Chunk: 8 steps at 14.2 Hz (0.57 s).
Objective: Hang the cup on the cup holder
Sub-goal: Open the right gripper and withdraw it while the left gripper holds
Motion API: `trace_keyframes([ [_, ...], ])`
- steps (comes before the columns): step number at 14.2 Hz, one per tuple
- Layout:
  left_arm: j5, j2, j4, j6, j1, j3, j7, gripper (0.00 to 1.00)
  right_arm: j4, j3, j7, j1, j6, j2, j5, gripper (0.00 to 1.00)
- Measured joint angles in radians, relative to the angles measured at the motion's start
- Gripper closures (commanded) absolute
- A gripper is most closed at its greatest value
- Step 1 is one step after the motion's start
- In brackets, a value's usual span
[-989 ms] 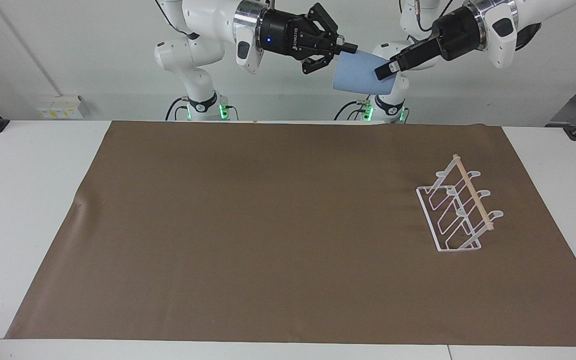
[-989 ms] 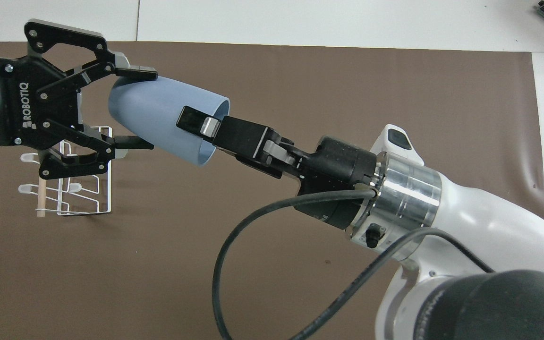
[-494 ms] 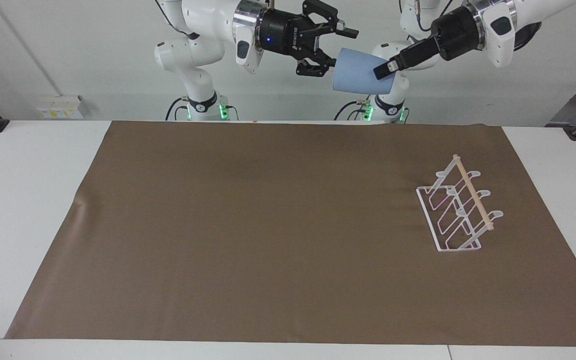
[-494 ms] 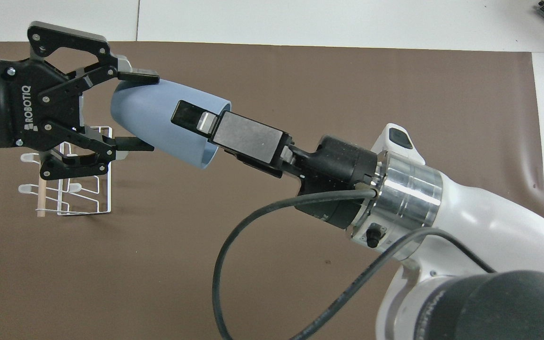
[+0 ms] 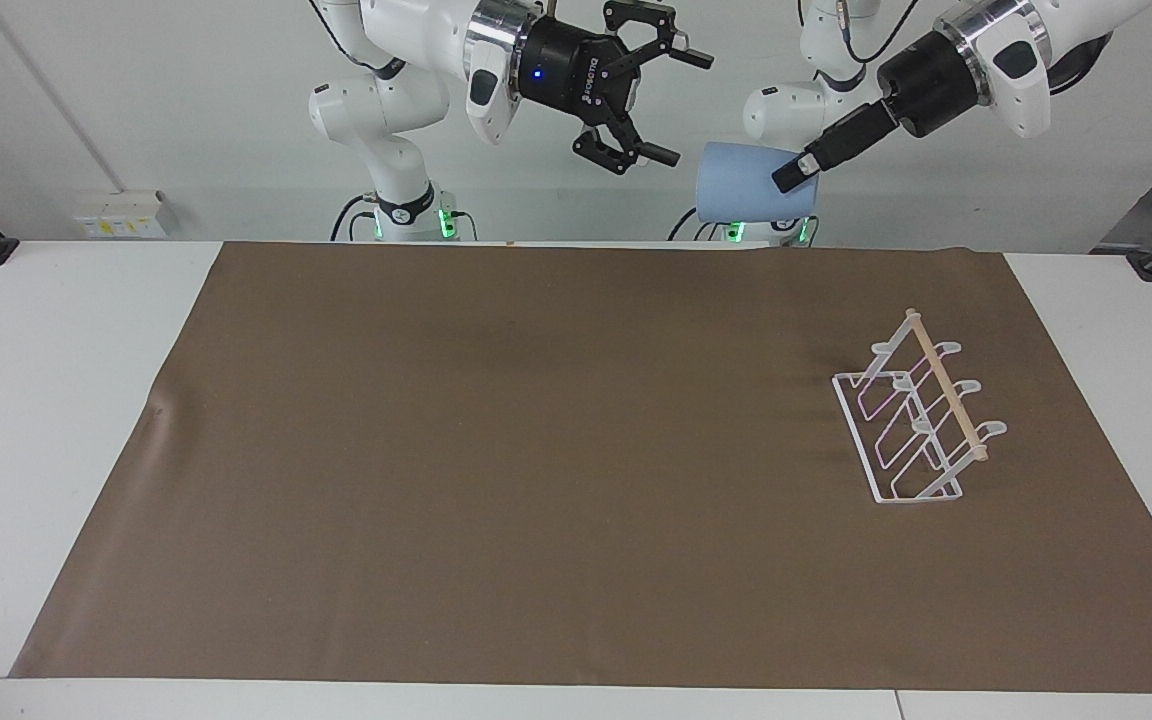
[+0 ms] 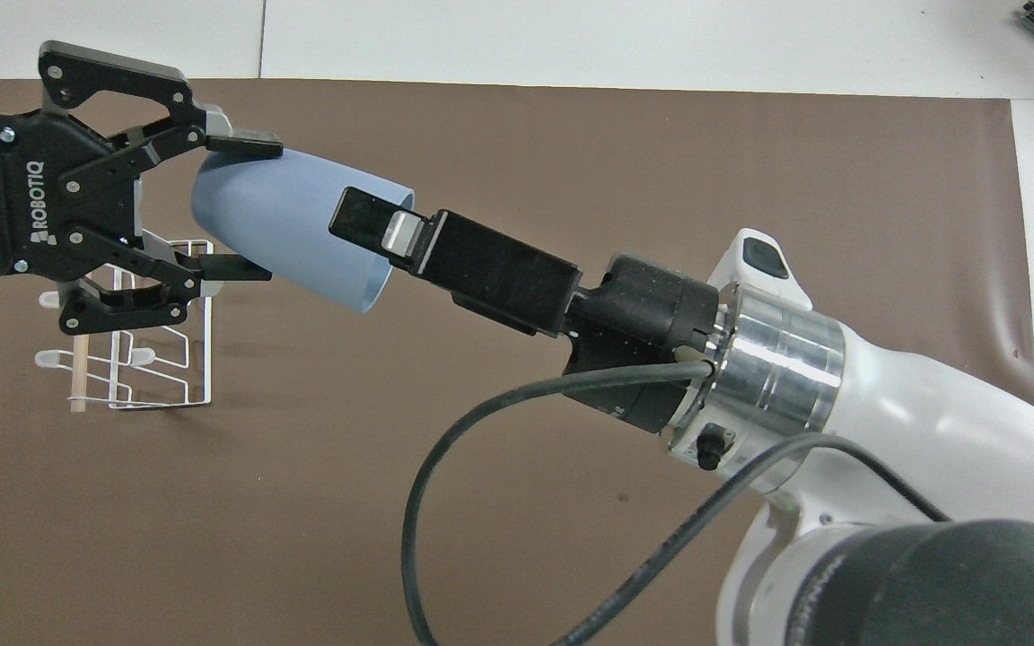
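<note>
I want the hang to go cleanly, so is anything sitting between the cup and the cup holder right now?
Nothing visible does. The left gripper holds the cup by its closed end, high over the robots' edge of the table. The open right gripper is apart from it, toward the right arm's end. Only bare brown mat lies on the way to the cup holder.

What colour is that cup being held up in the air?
The cup is plain light blue, with no pattern; the overhead view shows it best.
</note>
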Motion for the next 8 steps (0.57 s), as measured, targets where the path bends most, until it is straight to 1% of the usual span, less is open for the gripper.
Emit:
trace_keyframes([
  [4, 0.219, -0.011, -0.001, 0.008, 0.000, -0.013, 0.022, 1.00, 0.018, -0.008, 0.004, -0.023, 0.003, 0.043, -0.520, 0.00],
  [6, 0.305, -0.026, -0.022, 0.008, 0.000, -0.014, 0.058, 1.00, 0.022, -0.010, 0.002, -0.051, 0.001, 0.059, -0.764, 0.00],
  [7, 0.348, -0.034, -0.042, 0.010, 0.000, -0.014, 0.079, 1.00, 0.024, -0.010, -0.002, -0.063, -0.012, 0.064, -0.856, 0.00],
  [8, 0.394, -0.041, -0.065, 0.015, 0.000, -0.015, 0.100, 1.00, 0.026, -0.011, -0.016, -0.072, -0.056, 0.066, -0.914, 0.00],
])
